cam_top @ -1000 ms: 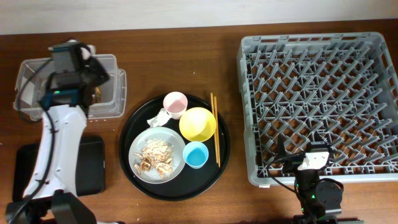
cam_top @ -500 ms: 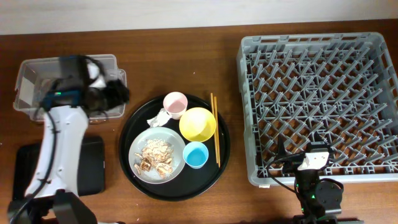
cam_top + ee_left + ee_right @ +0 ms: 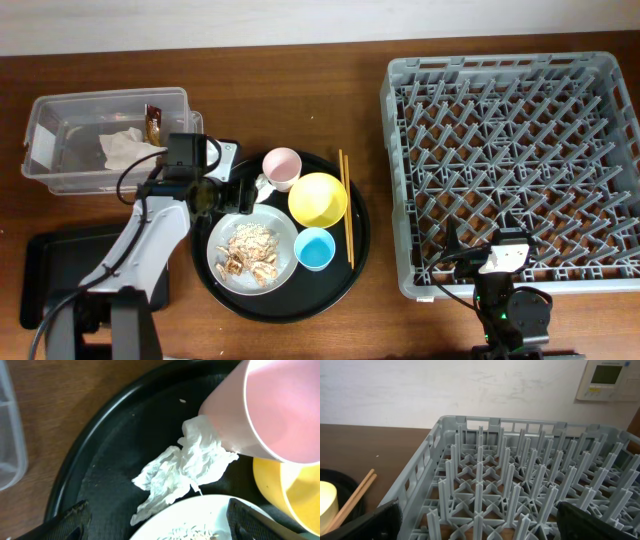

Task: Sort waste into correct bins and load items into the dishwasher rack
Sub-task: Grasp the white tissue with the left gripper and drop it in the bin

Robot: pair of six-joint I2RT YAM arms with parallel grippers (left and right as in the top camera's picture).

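My left gripper point(image 3: 242, 195) hangs open over the left side of the round black tray point(image 3: 215, 285). A crumpled white tissue point(image 3: 180, 472) lies just ahead of its fingers point(image 3: 70, 517), against the pale pink cup point(image 3: 265, 410). The grey plate point(image 3: 225, 232) with food scraps point(image 3: 250, 250), the yellow bowl point(image 3: 318, 198) and the light-blue cup point(image 3: 314, 248) share that tray. Another tissue point(image 3: 125, 148) and a brown wrapper point(image 3: 153, 122) lie in the clear tub point(image 3: 60, 165). The flat black tray point(image 3: 45, 275) sits at front left. My right gripper point(image 3: 480, 527) is open at the front edge of the dishwasher rack point(image 3: 510, 160).
Wooden chopsticks point(image 3: 345, 205) lie along the right side of the round tray, beside the bowl. A strip of bare brown table point(image 3: 375, 150) separates the round tray from the rack. The left arm stretches over the flat black tray.
The left arm has swung from over the clear tub to the round tray's left side, and its jaws have opened. A tissue and the wrapper now show in the tub. The right arm is still.
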